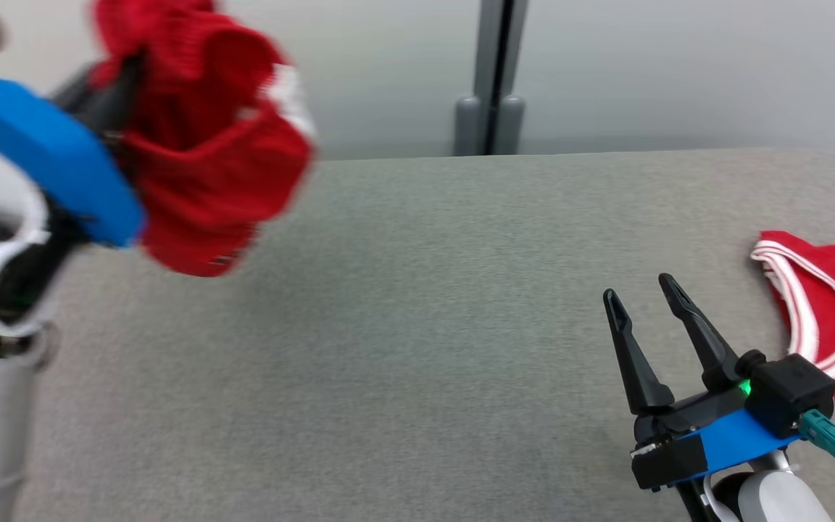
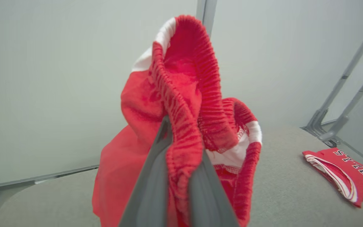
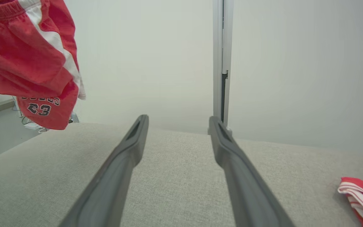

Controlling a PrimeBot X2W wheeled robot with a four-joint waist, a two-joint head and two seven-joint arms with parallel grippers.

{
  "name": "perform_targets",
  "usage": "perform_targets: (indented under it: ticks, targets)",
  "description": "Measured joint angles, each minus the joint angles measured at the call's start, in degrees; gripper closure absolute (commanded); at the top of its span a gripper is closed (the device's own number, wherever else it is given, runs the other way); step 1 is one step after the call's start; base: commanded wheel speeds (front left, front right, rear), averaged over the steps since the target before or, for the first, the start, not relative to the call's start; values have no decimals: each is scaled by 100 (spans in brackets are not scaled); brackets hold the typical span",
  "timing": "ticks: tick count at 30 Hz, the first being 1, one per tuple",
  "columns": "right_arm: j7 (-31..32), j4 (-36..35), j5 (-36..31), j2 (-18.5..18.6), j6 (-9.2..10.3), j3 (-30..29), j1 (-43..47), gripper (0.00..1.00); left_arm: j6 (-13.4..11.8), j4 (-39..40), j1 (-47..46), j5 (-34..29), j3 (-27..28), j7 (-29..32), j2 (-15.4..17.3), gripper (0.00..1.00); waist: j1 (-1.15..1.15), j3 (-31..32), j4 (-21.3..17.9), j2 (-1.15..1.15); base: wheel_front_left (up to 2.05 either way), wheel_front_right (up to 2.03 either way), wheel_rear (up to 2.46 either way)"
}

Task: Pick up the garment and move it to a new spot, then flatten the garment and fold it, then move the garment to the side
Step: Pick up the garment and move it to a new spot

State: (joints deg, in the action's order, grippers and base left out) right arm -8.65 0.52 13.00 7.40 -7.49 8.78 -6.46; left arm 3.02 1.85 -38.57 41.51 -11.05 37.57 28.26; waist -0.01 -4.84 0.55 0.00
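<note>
- Over the left end of the grey fabric-topped table (image 1: pixel 417 341), the left gripper (image 1: pixel 114 90) was clenched on the red shorts (image 1: pixel 214 167) and held them up in the air; this part of the head view was blurred.
- Seen from the left wrist, its two dark fingers (image 2: pixel 150 189) stood nearly together with the ribbed elastic waistband of the shorts (image 2: pixel 181 82) pinched between them. The rest of the cloth bunched above the grip and drooped down on both sides.
- From the right wrist view the shorts (image 3: pixel 27 56) hung at the upper left, showing a white side stripe and a dark "23" near the hem, which looked clear of the table top (image 3: pixel 175 189).
- The right gripper (image 1: pixel 638 286) sat low over the table's near right part, released, its jaws spread wide with nothing between them; its fingers (image 3: pixel 118 167) pointed toward the table's far edge.
- A folded red garment (image 1: pixel 834 312) with white-striped trim lay flat on the table at the far right, near the right gripper but apart from its fingertips. Dark lettering showed on that garment (image 2: pixel 339 170) in the left wrist view.
- Behind the table stood a grey upright post (image 1: pixel 491 72) against a pale wall (image 1: pixel 678 72).
</note>
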Motion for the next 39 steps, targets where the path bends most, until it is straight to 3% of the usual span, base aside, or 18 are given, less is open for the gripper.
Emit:
perform_targets:
  ticks: [8, 13, 19, 21, 22, 27, 32, 39]
  targets:
    - [-10, -4, 49, -82, 0, 148, -105, 0, 269, -31, 58, 212, -1068, -56, -914, 100, 1, -78, -658, 0, 0, 0, 0]
    - [-58, 60, 90, -141, 0, 297, -243, 0, 354, -704, 395, 171, -1452, -580, -1234, 100, 2, -238, -1132, 0, 0, 0, 0]
    - [-160, 168, 134, -172, 1, 245, -274, 0, 312, -1798, 954, -347, -1757, -1413, -1326, 100, 2, -323, -1550, 0, 0, 0, 0]
    - [-186, 192, 135, -175, 1, 207, -272, 0, 237, -2223, 1063, -537, -1848, -1664, -1377, 31, 2, -341, -1598, 0, 0, 0, 0]
    - [-204, 196, 140, -177, 1, 190, -272, 0, 201, -2413, 1124, -608, -1898, -1781, -1411, 2, 2, -356, -1606, 0, 0, 0, 0]
    - [-221, 208, 154, -175, 1, 80, -254, 0, 151, -3117, 1257, -767, -2020, -2365, -1696, 0, 2, -339, -1506, 0, 0, 0, 0]
    - [-192, 135, 110, -162, 0, -37, -149, 0, 141, -3177, 1377, -801, -1941, -3327, -1882, 0, 2, -190, -1153, 0, 0, 0, 0]
    - [-97, 18, 74, -152, 1, -281, 55, 0, 204, -2671, 1920, -762, -1642, -4586, -1668, 0, 1, 6, -732, 0, 0, 0, 0]
